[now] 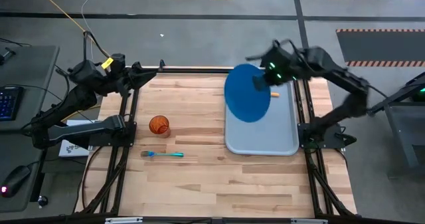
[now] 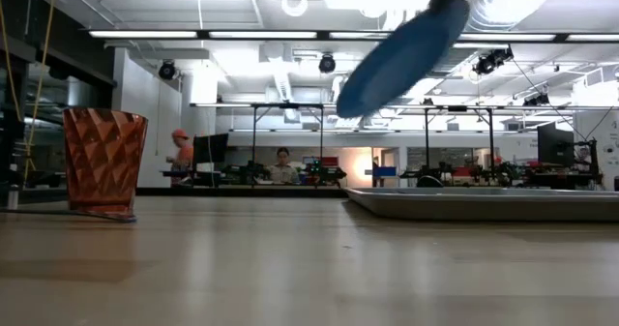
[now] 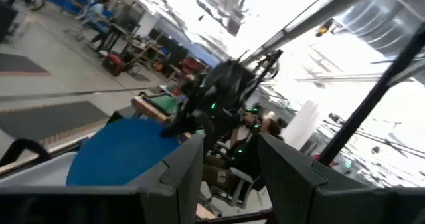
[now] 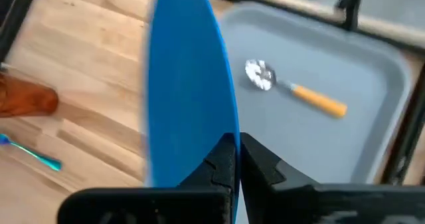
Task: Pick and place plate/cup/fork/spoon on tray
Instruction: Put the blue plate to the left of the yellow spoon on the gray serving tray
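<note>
The round blue plate (image 1: 247, 93) hangs tilted in the air over the far left part of the grey tray (image 1: 279, 141), with my right gripper (image 1: 269, 79) shut on it. The spoon (image 4: 292, 90), with a silver bowl and an orange handle, lies flat in the tray. The red-orange cup (image 1: 159, 125) stands upright on the wooden table left of the tray. The teal fork (image 1: 163, 154) lies flat, nearer the front edge. My left gripper (image 1: 147, 72) stays raised at the table's far left corner, open and with nothing in it. My right gripper pinches the plate's rim (image 4: 224, 132) between its two fingers, on the plate's far right side. The fingers (image 4: 219, 163) slant down at it from above. The plate is lifted clear of the tray, tilted steeply, its lower edge (image 2: 350, 102) toward the table's left.
Bare wooden table lies between the cup and the tray and along the front. Dark frame posts (image 1: 127, 117) stand at the table's left and right sides. People sit at benches in the room beyond the far edge.
</note>
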Tool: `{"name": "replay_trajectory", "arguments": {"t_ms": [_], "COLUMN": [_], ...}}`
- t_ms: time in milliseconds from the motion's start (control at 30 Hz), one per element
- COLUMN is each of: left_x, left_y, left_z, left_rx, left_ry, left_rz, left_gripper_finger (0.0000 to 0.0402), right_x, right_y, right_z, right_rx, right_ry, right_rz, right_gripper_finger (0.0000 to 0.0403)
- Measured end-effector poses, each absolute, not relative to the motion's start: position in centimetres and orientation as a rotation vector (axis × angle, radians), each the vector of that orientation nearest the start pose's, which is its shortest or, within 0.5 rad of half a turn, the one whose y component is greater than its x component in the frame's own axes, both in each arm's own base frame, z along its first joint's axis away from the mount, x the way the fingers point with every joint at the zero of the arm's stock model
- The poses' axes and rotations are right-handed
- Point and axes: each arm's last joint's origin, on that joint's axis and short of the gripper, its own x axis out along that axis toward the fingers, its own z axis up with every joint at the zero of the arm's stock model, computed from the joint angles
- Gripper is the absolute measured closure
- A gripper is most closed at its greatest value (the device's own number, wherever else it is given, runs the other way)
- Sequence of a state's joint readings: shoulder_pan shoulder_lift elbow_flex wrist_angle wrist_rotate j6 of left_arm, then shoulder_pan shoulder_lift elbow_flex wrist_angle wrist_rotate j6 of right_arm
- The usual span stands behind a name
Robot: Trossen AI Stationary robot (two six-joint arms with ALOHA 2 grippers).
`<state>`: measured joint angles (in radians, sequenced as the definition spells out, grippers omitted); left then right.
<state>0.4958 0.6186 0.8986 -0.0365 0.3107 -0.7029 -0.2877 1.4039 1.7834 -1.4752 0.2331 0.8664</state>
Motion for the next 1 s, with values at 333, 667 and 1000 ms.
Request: {"name": "replay_trajectory", "arguments": {"t_ms": [333,667,1000], "left_x": [11.5,14.4,17.5], "left_y": [5.0,5.4,5.9], "left_z": [41.0,40.1,39.2], "left_rx": [-0.561,-0.582,-0.622], "left_ry": [-0.311,-0.266,-0.236], "left_rz": [0.041,0.080,0.090], "left_gripper_finger": [0.0266,0.0266,0.0266], "right_x": [12.2,9.3,9.1], "right_y": [-3.8,-2.8,-3.1], "right_z": [34.8,24.7,18.6], "right_rx": [0.977,1.135,1.216], "right_ry": [0.609,0.484,0.419], "right_rz": [-0.861,-0.779,-0.903], "right_gripper_finger": [0.0403,0.0403,0.0403]}}
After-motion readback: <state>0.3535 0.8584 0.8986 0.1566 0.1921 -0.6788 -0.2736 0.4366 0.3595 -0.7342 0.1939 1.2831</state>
